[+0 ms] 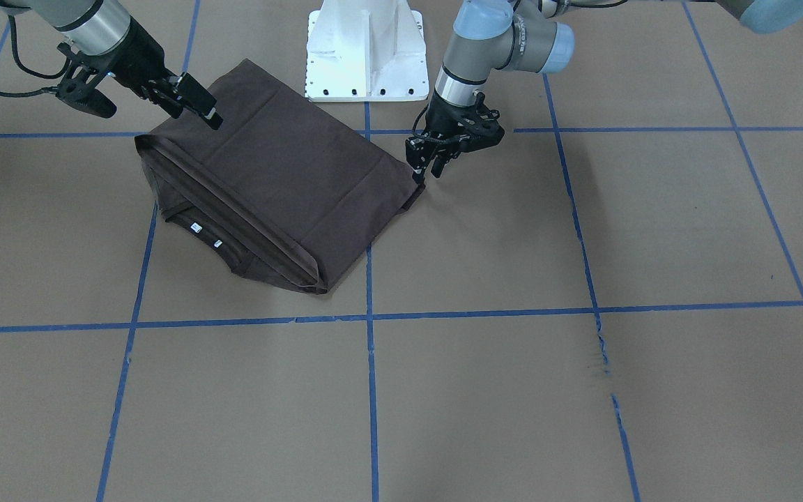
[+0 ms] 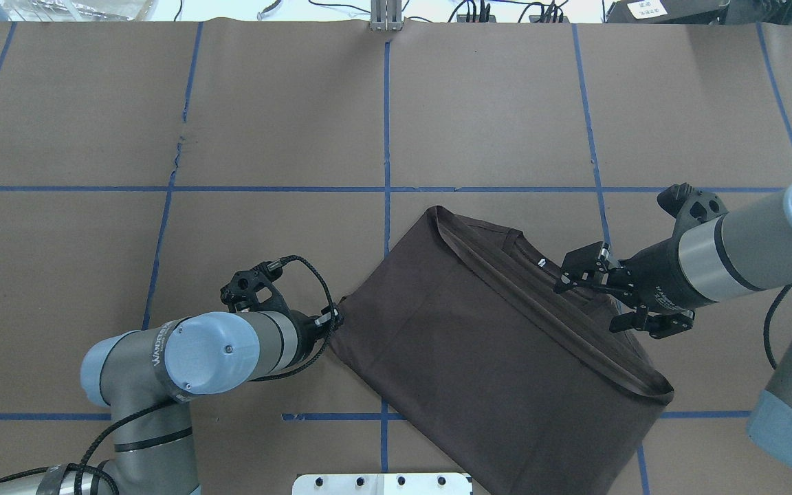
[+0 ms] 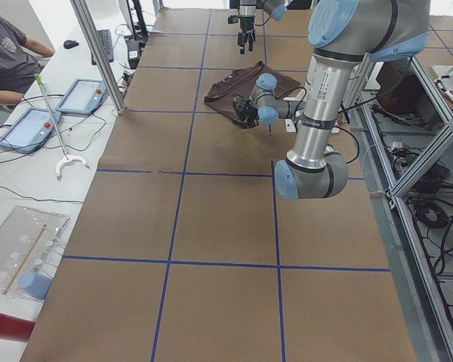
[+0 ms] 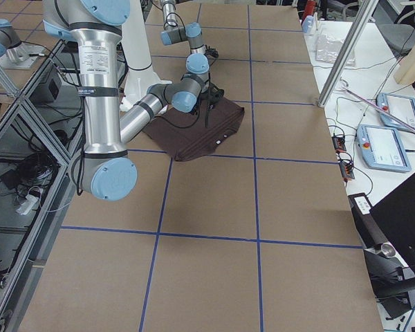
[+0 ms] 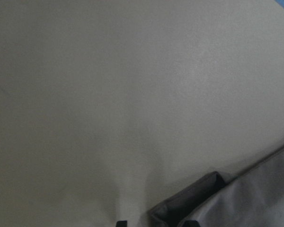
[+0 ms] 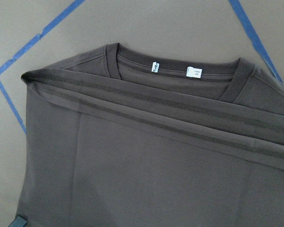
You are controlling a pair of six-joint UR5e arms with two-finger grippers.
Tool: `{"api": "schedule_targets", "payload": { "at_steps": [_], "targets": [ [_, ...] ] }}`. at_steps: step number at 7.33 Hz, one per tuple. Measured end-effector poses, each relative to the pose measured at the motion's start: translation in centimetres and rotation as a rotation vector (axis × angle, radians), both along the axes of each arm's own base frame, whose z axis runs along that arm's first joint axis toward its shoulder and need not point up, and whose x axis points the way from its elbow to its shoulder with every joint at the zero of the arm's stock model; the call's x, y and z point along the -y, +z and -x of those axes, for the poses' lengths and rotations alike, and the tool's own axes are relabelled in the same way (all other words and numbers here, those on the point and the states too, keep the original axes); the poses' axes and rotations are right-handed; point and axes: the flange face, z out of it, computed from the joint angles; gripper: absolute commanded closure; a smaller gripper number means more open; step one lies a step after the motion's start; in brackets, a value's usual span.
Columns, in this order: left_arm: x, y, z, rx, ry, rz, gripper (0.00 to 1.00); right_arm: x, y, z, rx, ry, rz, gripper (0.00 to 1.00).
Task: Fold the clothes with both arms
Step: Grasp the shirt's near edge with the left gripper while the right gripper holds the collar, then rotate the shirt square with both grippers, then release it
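Note:
The dark brown T-shirt (image 1: 283, 181) (image 2: 492, 357) lies folded flat on the brown paper table, its collar (image 6: 154, 66) with two small white tags at the edge away from the robot. My left gripper (image 2: 335, 317) (image 1: 426, 174) sits low at the shirt's corner on the robot's left. The left wrist view shows the fingertips apart around that folded corner (image 5: 189, 203), so this gripper (image 5: 154, 223) is open. My right gripper (image 2: 588, 302) (image 1: 196, 115) hangs open above the shirt (image 6: 132, 165) near the collar side, holding nothing.
The white pedestal (image 1: 366, 49) stands just behind the shirt at the robot's base. Blue tape lines (image 1: 371, 390) grid the paper, which has a small tear (image 1: 600, 348). A seated person (image 3: 7, 53) and tablets (image 3: 83, 94) are at a side bench.

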Motion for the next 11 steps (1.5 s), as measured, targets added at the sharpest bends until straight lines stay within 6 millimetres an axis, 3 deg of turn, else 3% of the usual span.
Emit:
{"api": "schedule_targets", "payload": {
  "at_steps": [2,5,7,8,10,11],
  "targets": [
    [0.1,-0.4,0.0,-0.004,0.002,-0.007,1.00,0.1,0.1,0.0,-0.001,0.002,0.000,0.00],
    [3.5,-0.4,4.4,0.036,0.030,-0.176,1.00,0.1,-0.4,0.1,0.007,0.003,-0.004,0.00],
    [11.3,-1.9,7.2,0.039,-0.060,-0.231,1.00,0.5,-0.9,0.2,0.009,0.030,-0.021,0.00],
    [16.3,-2.6,7.5,0.035,-0.110,-0.249,1.00,0.7,-1.0,0.2,0.006,0.046,-0.028,0.00],
    [28.2,-2.1,7.3,0.052,-0.180,-0.263,1.00,1.1,-1.0,0.3,-0.002,0.077,-0.040,0.00],
    [33.1,-1.4,6.6,0.061,-0.206,-0.261,0.65,1.6,-1.5,0.9,0.004,0.085,-0.049,0.00]
  ]
}}
